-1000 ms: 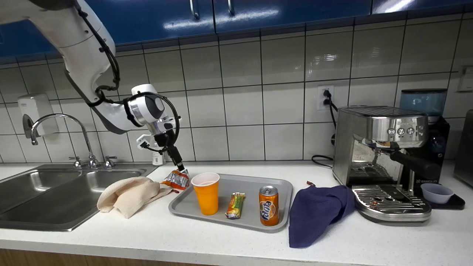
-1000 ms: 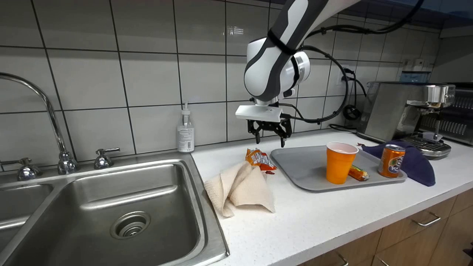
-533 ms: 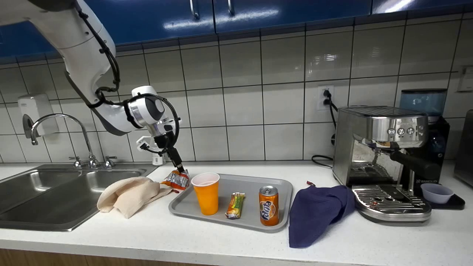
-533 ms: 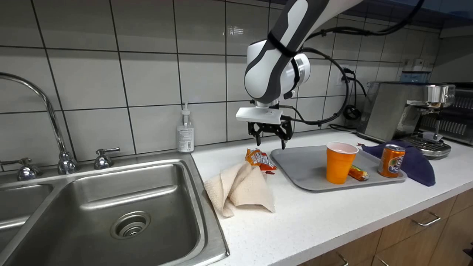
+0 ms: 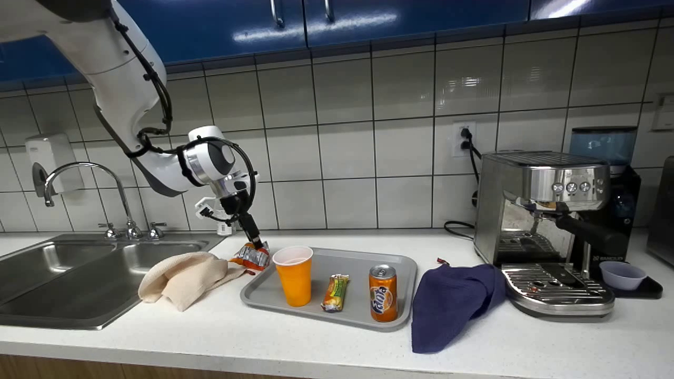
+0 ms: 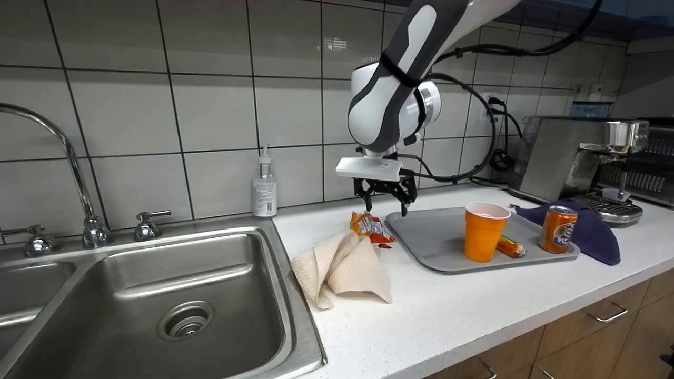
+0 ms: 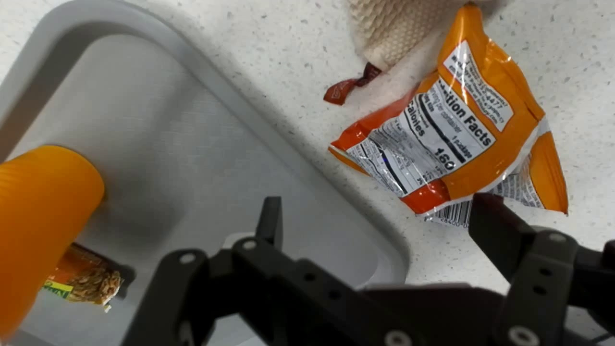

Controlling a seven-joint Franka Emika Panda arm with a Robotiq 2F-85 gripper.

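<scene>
Orange and crumpled, the snack bag (image 7: 447, 134) lies on the counter (image 7: 288, 57) at two o'clock in your wrist view, just beside the tray (image 7: 226, 168). Your gripper (image 7: 379, 220) hangs above the counter, its fingers spread wide; one fingertip overlaps the bag's edge in that view, though you cannot tell whether they touch. At one o'clock you have the beige towel (image 7: 399, 31), close to the bag. The tray fills your nine o'clock side, bearing the cup (image 7: 41, 221) and, at eight, the snack bar (image 7: 86, 278). In an exterior view, the soda can (image 5: 383, 295) stands at three o'clock from the cup.
</scene>
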